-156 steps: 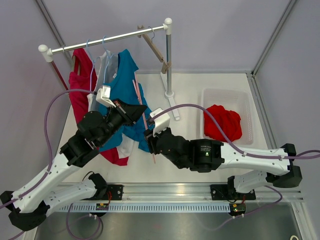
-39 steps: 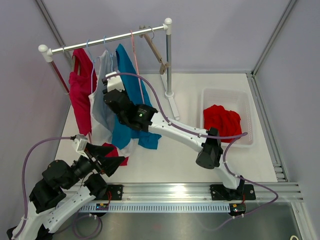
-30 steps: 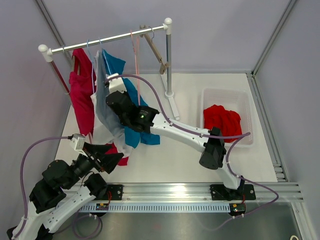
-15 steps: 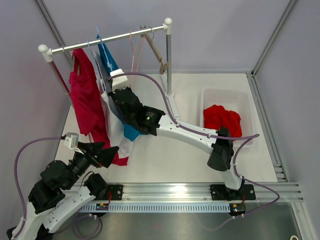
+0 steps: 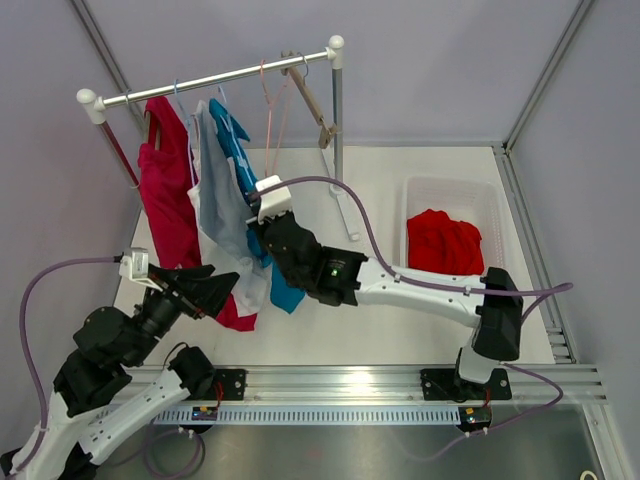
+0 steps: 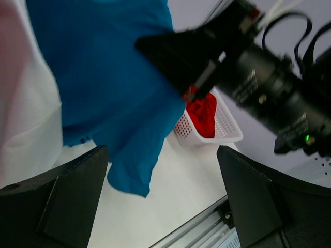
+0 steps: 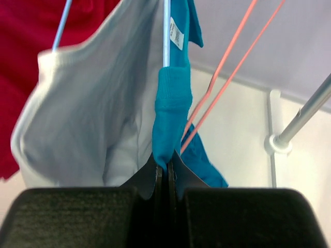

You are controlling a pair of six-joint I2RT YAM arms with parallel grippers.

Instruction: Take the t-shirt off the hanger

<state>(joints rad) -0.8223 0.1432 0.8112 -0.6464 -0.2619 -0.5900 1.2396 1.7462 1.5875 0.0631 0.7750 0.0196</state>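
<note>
The blue t-shirt (image 5: 238, 160) hangs from the rail (image 5: 215, 76) between a white t-shirt (image 5: 218, 205) and a thin pink hanger (image 5: 270, 105) whose wires show bare. My right gripper (image 5: 262, 235) is shut on a fold of the blue t-shirt (image 7: 170, 108), pulling it taut below a pale blue hanger wire (image 7: 166, 31); the pink hanger (image 7: 227, 67) crosses just to the right. My left gripper (image 5: 228, 285) is open in front of the shirts, nothing between its fingers (image 6: 57, 206). In the left wrist view the blue t-shirt (image 6: 103, 77) hangs in front of my left gripper (image 6: 163, 150).
A red t-shirt (image 5: 165, 200) hangs at the rail's left end. A wooden hanger (image 5: 315, 100) hangs by the rack's right post (image 5: 337, 120). A white basket (image 5: 500, 275) holding a red cloth (image 5: 445, 245) stands at the right. The right arm (image 6: 258, 77) stretches across the table.
My right gripper, still shut on the blue t-shirt, has pulled back from the rail toward the near side, stretching the cloth. The left gripper has come down and opened wide.
</note>
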